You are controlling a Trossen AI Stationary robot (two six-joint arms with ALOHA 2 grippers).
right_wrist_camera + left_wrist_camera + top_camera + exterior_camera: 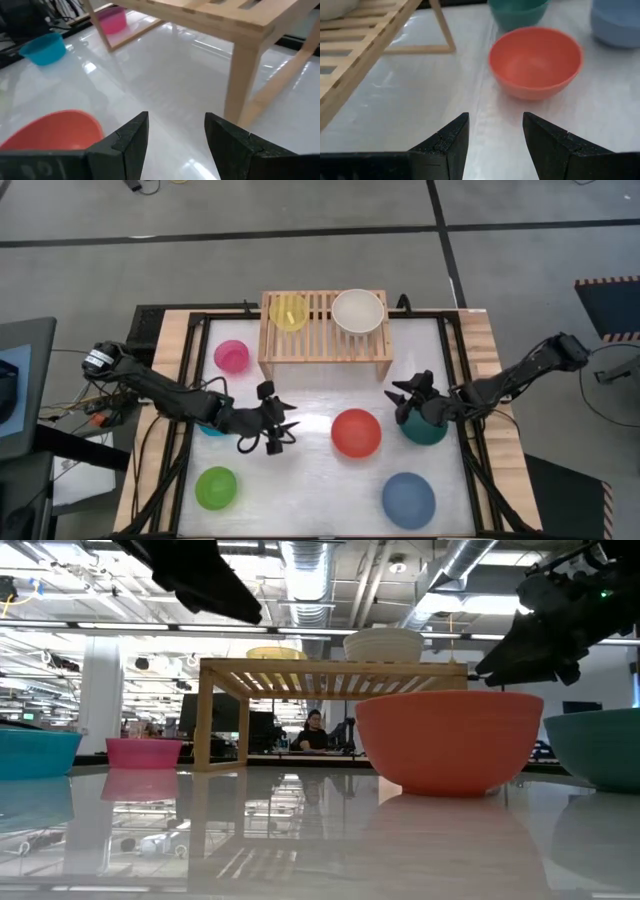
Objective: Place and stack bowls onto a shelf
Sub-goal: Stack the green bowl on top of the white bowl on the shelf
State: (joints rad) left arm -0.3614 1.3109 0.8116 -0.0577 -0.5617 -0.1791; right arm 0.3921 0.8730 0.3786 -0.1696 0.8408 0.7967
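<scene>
Jaws apart, empty — left gripper (283, 433), right gripper (405, 402) flanking red bowl (356, 432).

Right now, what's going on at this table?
Two arms are putting bowls on the wooden shelf. A yellow bowl and a cream-white bowl already sit on it. The left gripper and right gripper hang open and empty on either side of the red bowl. Pink, cyan, lime green, teal-green and blue bowls are on the table.
</scene>
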